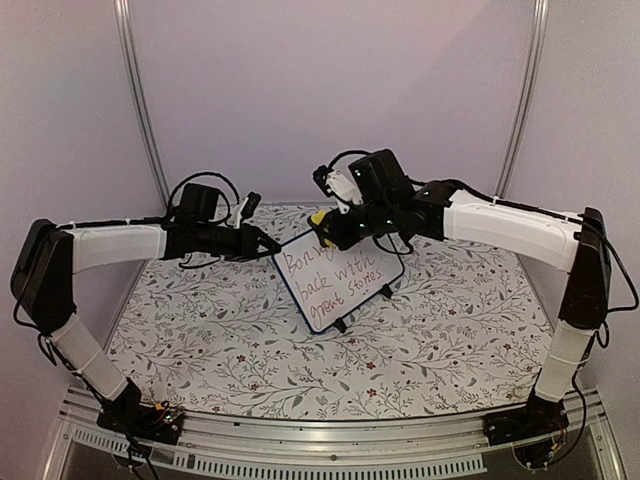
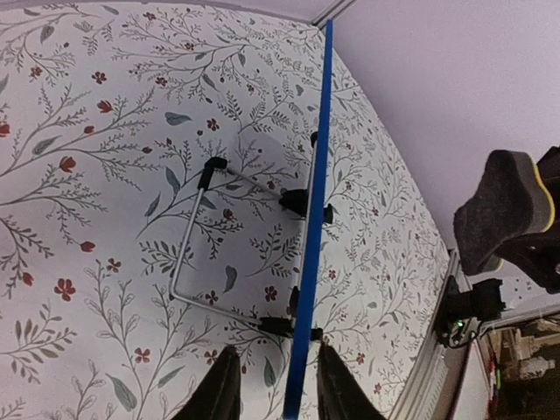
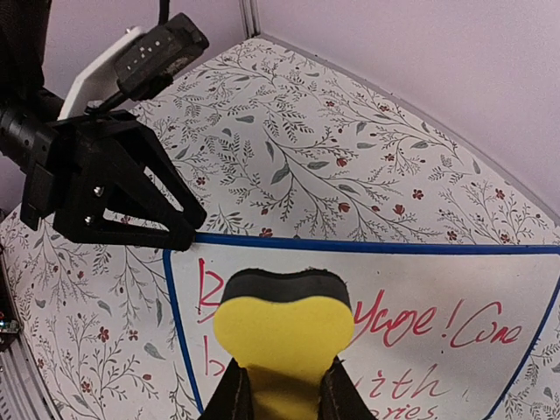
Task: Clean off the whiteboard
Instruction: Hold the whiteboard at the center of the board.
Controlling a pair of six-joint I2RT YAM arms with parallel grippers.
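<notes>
The whiteboard [image 1: 340, 275] stands tilted on its wire stand [image 2: 188, 254] mid-table, with red handwriting across its face [image 3: 490, 289]. My right gripper [image 3: 284, 376] is shut on a yellow sponge eraser [image 3: 284, 328] with a dark felt face. It holds the eraser at the board's upper left, over the first written line [image 1: 318, 217]. My left gripper [image 1: 268, 243] reaches the board's left top corner. In the left wrist view its fingers [image 2: 229, 385] straddle the blue frame edge [image 2: 313, 219], with a small gap showing on each side.
A floral cloth [image 1: 230, 340] covers the table. Grey walls and two metal posts [image 1: 140, 100] stand behind. An aluminium rail [image 1: 330, 435] with the arm bases runs along the near edge. The board's black feet [image 1: 340, 325] rest on the cloth.
</notes>
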